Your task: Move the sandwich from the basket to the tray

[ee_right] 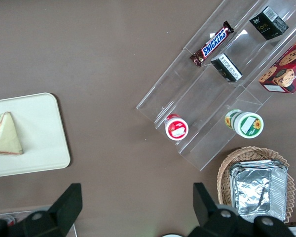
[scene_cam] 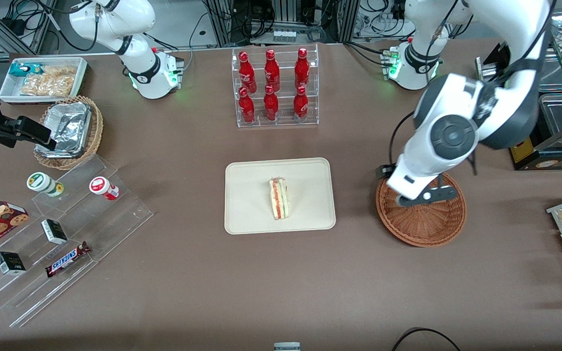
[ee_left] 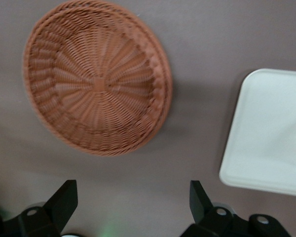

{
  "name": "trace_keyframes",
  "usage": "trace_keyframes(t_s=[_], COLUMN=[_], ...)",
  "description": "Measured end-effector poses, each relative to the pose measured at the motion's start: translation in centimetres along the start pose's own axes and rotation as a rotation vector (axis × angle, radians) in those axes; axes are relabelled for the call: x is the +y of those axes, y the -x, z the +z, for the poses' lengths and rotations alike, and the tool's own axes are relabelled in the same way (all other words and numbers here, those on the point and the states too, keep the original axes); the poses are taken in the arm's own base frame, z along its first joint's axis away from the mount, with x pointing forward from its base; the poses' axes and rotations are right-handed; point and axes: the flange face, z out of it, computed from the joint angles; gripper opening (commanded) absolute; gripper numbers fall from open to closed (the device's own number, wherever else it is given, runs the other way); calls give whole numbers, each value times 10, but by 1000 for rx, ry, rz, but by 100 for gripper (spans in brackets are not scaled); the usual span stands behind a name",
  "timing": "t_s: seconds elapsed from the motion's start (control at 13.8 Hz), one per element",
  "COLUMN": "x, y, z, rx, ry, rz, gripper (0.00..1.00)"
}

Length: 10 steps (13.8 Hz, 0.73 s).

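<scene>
Resting on tray – sandwich, hand open above basket, bottle rack nearby

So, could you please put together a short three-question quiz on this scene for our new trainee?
1. True or false: the sandwich lies on the tray.
2. What is in the brown basket? A) a sandwich B) a foil container C) nothing
3. Fill in: the working arm's hand hangs above the table beside the basket, with its fingers ____.

Key: 1 true. 2 C: the wrist view shows only bare wicker inside. 3 open: the two fingers stand wide apart with nothing between them.
</scene>
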Motion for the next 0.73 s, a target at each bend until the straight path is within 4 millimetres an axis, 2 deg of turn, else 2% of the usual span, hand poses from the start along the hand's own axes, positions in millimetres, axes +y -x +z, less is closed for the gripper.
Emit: trace_keyframes(t_s=[0.29, 0.73], x=[-62, -159], y=[21, 30], z=[-40, -85], rx=[-57, -18], ry=[4, 32], rz=[121, 171], gripper=[100, 100])
